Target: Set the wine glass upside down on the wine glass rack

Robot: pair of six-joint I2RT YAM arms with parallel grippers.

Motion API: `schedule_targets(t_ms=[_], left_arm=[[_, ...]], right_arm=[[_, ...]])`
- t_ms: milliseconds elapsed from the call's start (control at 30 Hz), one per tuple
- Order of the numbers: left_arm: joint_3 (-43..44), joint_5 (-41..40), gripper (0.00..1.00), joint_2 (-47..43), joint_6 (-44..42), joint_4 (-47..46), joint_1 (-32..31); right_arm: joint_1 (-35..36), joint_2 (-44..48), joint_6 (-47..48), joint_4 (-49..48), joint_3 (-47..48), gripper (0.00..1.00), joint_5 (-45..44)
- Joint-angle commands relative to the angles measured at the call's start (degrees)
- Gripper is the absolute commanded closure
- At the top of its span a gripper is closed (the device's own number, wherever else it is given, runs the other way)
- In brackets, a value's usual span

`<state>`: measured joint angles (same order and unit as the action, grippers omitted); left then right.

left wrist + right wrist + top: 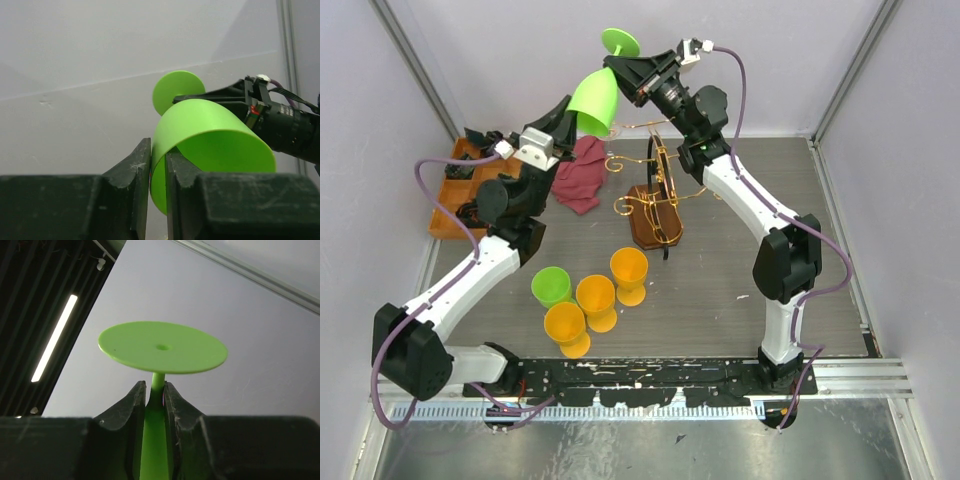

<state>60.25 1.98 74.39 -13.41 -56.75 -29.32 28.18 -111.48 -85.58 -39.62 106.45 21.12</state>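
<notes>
At the table's (720, 290) left rear: wooden tray (448, 215) with dark items inside, too indistinct to name.

Centre: wine glass rack (655, 205), upright on its wooden base, with a maroon cloth (582, 175) just beside it.

Near edge: three orange glasses (595, 295) and one green glass (551, 286), upright and clustered.

Wine glass (593, 98) aloft, clear of the rack, inverted and tilted, foot uppermost.

Right gripper (155, 387) clamped on its stem.

Left gripper (158, 150): fingers straddle the bowl's rim wall. They do not pinch it.
</notes>
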Motion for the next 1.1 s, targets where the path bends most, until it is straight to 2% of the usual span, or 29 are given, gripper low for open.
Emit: schedule_targets(t_ms=[0,300,533,667,900,1067], left_arm=[[-2.71,2.2,0.76,-3.36,0.67,0.47,-0.8],[-6.64,1.29,0.72,-5.77,0.73,2.8,-1.4],[-9.48,4.44,0.53,-8.93,-2.43,10.57,-1.35],[-11.62,3.54,0.45,-11.25,-3.22,15.65,-1.36],[-10.95,-0.47,0.43,-13.98,-3.94,25.37,-1.35],[-8.44,-2.08,0.42,-13.65,-4.08,30.95,-1.3]], right_arm=[[-0.89,1.55,5.25,-0.09,3.62,0.93,0.02],[-2.65,3.37,11.32,4.73,4.32,0.98,-0.42],[-6.5,4.87,17.36,9.33,4.51,0.99,-0.19],[-9.14,5.6,23.17,13.81,6.59,0.99,-0.06],[-16.14,8.03,33.02,19.8,7.39,0.99,0.59],[-23.06,12.04,41.57,24.92,3.4,0.99,-2.37]])
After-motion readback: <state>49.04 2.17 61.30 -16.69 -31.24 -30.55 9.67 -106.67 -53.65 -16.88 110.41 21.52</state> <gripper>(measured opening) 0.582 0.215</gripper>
